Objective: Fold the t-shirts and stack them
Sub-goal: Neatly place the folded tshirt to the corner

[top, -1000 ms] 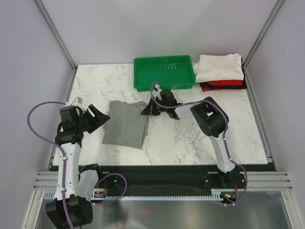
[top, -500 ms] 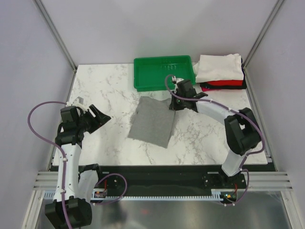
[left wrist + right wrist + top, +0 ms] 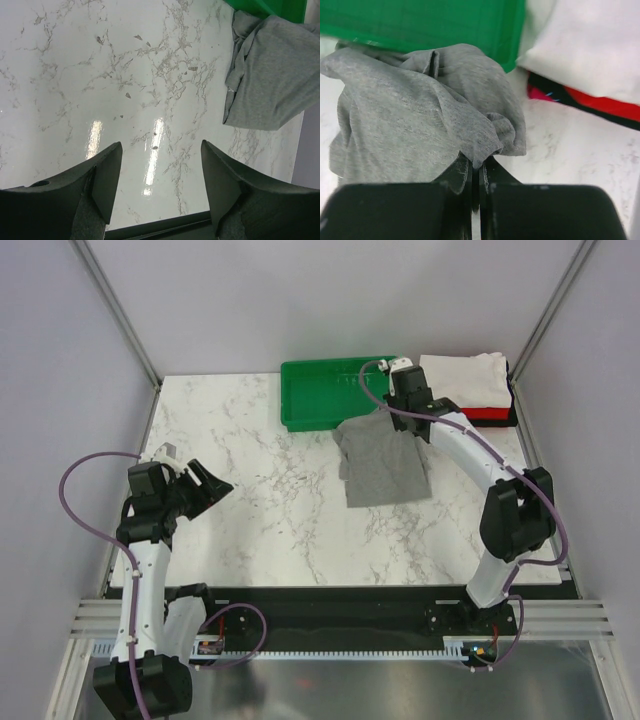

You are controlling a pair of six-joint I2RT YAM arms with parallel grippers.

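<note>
At the far right of the marble table (image 3: pixel 250 430), seen from above, the right gripper (image 3: pixel 390 412) pinched the far edge of the grey t-shirt (image 3: pixel 385 462), which trailed toward 6 o'clock onto the marble. The green tray (image 3: pixel 315 392) lay at its 10 o'clock, its near rim under the cloth. The white t-shirt (image 3: pixel 462 380) topped the red t-shirt (image 3: pixel 488 414) at 2 o'clock. The left gripper (image 3: pixel 212 486) hovered well apart at 9 o'clock, jaws spread.

From the left wrist, the left gripper (image 3: pixel 157 182) gaped over bare marble, with the grey t-shirt (image 3: pixel 270 82) at 2 o'clock.

From the right wrist, the right gripper (image 3: pixel 476 176) was clamped on a bunched fold of the grey t-shirt (image 3: pixel 415 115). The green tray (image 3: pixel 420 22) was at 12 o'clock. At 2 o'clock lay the white t-shirt (image 3: pixel 590 45), the red t-shirt (image 3: pixel 600 105) and the black t-shirt (image 3: pixel 542 80).
</note>
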